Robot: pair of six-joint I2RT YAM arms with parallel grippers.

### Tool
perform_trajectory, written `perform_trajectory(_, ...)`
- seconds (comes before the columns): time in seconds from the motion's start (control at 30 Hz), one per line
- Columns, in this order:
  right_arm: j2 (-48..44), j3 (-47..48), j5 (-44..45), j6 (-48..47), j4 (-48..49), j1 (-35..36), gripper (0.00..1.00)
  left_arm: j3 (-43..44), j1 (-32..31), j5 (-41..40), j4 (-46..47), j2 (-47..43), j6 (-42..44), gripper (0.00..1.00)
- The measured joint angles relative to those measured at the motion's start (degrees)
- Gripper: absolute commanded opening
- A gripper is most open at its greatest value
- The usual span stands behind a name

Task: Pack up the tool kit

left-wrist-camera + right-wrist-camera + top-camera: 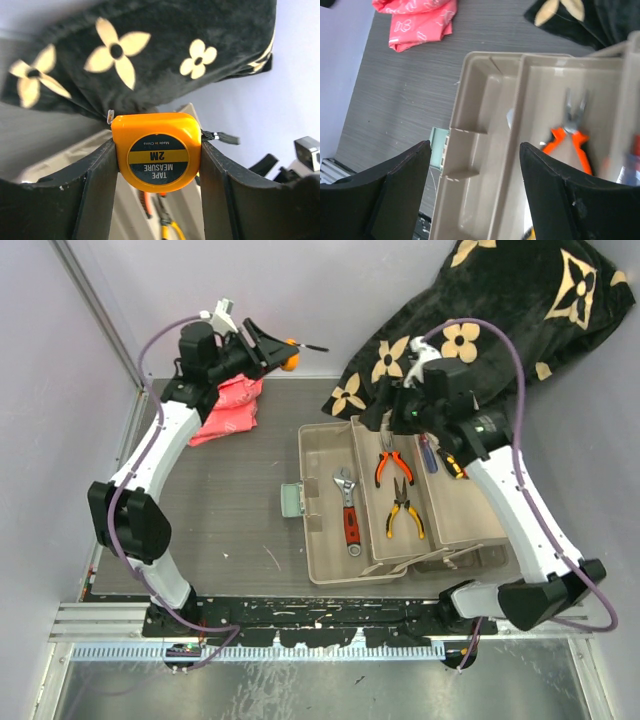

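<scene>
The left gripper [281,352] is raised off the table [230,520] and holds the orange tape measure [291,357] between its two black fingers [95,190]. In the left wrist view the left gripper [157,150] grips the tape measure [157,155] by its narrow edges. The round label faces the camera and reads "TAPE MEASURE 2M" upside down. A short black strap [221,136] sticks out of the case past the finger on the right of that view. Beyond the fingertips lies the black flower-patterned blanket [150,55]. Below the gripper, part of the beige toolbox [65,162] shows out of focus. A pink cloth [228,408] lies on the table under the left wrist.

The right gripper [398,410] hangs over the far side of the open toolbox [322,565], its fingers spread wide with nothing between them. In its wrist view, directly under the gap of the right gripper [475,150], is the toolbox's side compartment [470,125]. The orange pliers [570,137] lie in the tray just off the right-hand finger. The pink cloth [415,20] lies well beyond the left-hand finger.

From above, the red wrench [350,512] lies in the compartment nearer the arm bases than the right gripper. The orange pliers [390,466] and yellow pliers [403,508] lie in the tray below and just behind it. A screwdriver [428,452] lies partly hidden under the right wrist.
</scene>
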Motion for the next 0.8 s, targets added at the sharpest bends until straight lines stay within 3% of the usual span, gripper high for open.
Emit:
perform_trajectory(0.2,3.7,-1.9,8.2,0.2,11.6,10.1,0.76,-3.1,-4.3,-0.1,3.7,1.2,-12.5,0.30)
perform_trajectory(0.47,6.1,-5.4,22.6,-3.1,28.8,19.6,0.76,-3.9,-4.5,-0.8,7.1,1.3,-21.7,0.31)
perform_trajectory(0.8,14.0,-5.3,30.5,-6.5,40.8,24.3,0.72,-7.9,-4.6,-1.1,9.9,1.2,-27.6,0.31)
